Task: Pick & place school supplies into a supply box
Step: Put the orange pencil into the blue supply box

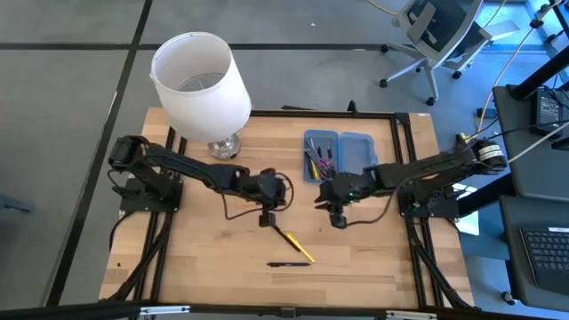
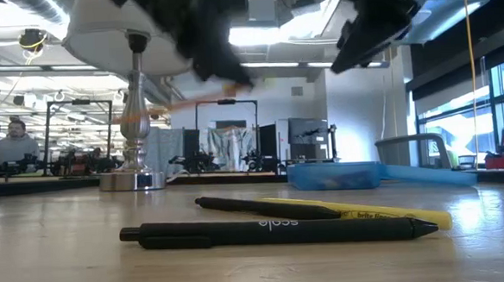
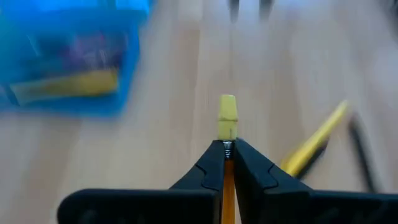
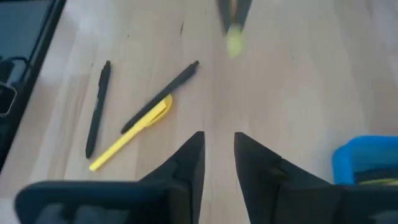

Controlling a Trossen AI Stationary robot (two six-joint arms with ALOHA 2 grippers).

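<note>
My left gripper (image 1: 266,217) hangs above the table's middle, shut on an orange pencil with a yellowish eraser (image 3: 227,117). In the low view the pencil (image 2: 177,104) shows as a blur above the table. My right gripper (image 4: 217,149) is open with nothing between its fingers, near the blue supply box (image 1: 340,153), which lies open on the table with several supplies in its left half. A yellow pen (image 1: 300,248) and two black pens (image 1: 289,264) (image 1: 279,233) lie flat on the wood near the front. My left gripper pinches the pencil between its two fingers just behind the metal ferrule (image 3: 227,147) at the eraser end. The pencil lies along the fingers, its eraser sticking out ahead of the tips. It is lifted clear of the table.
A white lamp (image 1: 200,80) on a silver foot (image 1: 223,147) stands at the table's far left. Black cables trail from both arms. Bare wood lies between the grippers and the box.
</note>
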